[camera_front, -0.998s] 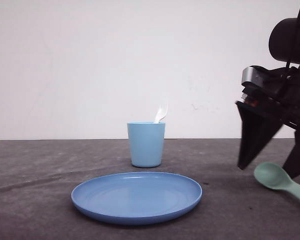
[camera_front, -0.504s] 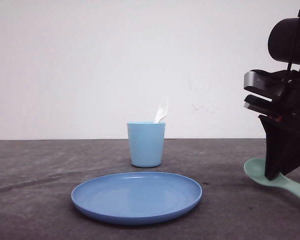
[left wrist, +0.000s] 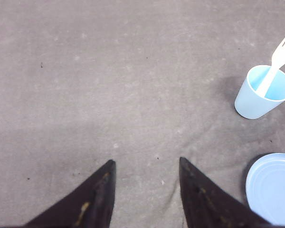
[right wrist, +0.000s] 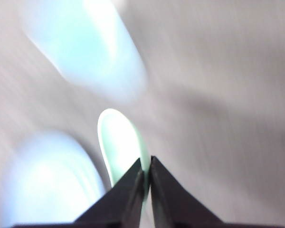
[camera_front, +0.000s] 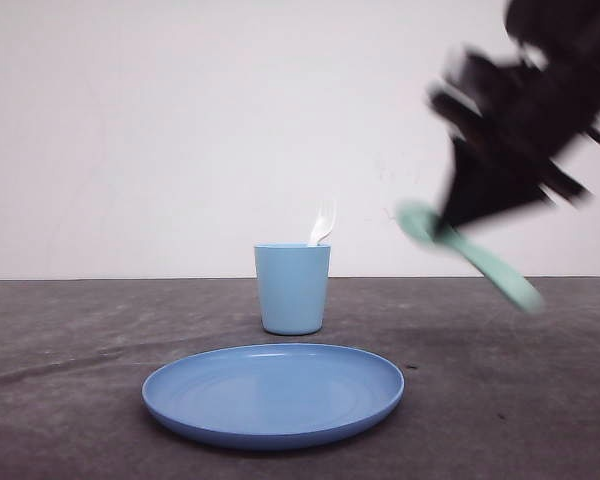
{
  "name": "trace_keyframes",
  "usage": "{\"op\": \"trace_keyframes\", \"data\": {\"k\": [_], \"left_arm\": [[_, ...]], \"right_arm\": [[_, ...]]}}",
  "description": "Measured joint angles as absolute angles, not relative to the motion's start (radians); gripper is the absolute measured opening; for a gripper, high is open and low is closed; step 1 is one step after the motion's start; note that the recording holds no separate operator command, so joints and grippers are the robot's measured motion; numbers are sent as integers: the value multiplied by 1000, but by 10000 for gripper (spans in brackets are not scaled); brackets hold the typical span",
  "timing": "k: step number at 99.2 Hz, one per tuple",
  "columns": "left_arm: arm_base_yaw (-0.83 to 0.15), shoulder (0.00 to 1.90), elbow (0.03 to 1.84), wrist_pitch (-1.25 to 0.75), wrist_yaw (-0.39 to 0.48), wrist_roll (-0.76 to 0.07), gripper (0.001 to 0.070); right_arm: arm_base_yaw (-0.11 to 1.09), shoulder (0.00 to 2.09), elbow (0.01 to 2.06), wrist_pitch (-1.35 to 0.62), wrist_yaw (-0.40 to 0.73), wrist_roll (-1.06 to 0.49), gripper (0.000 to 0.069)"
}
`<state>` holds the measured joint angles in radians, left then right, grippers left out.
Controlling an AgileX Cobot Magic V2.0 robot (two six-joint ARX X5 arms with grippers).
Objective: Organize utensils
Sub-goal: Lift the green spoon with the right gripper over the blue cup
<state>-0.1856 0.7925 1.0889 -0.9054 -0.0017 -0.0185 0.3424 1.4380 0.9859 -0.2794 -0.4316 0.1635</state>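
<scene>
Resting low in the foreground, the round blue plate (camera_front: 273, 394) lies bare on the grey table (camera_front: 70, 400), and just behind it the light blue cup (camera_front: 292, 288) stands upright with the white fork (camera_front: 322, 223) already in it, tines up. My left gripper (left wrist: 145, 178) hovers over bare cloth with its fingers spread, holding nothing. My right gripper (camera_front: 450, 215), blurred with motion, is pinched on the mint-green spoon (camera_front: 470, 255), which hangs in the air above the table, to the right of the cup and higher than its rim. Its long axis slants, bowl up toward the cup, handle trailing down and away. I judge the spoon must travel leftward and tip over the cup's mouth.
</scene>
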Motion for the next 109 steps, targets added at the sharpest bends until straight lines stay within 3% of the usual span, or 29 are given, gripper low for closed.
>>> {"op": "trace_keyframes", "data": {"k": [16,36,63,83,109], "left_arm": [[-186,793,1089,-905,-2,-19,246],[-186,793,1089,-905,-2,-19,246],[-186,793,1089,-905,-2,-19,246],[-186,793,1089,-907,-2,-19,246],[-186,793,1089,-926,-2,-19,246]], "right_arm": [[408,1433,1043,-62,-424,166,17],[489,1442,1043,216,-310,159,17],[554,1574,1043,512,-259,34,17],[575,1669,1043,643,-257,-97,17],[576,1793,1043,647,-229,-216,17]]}}
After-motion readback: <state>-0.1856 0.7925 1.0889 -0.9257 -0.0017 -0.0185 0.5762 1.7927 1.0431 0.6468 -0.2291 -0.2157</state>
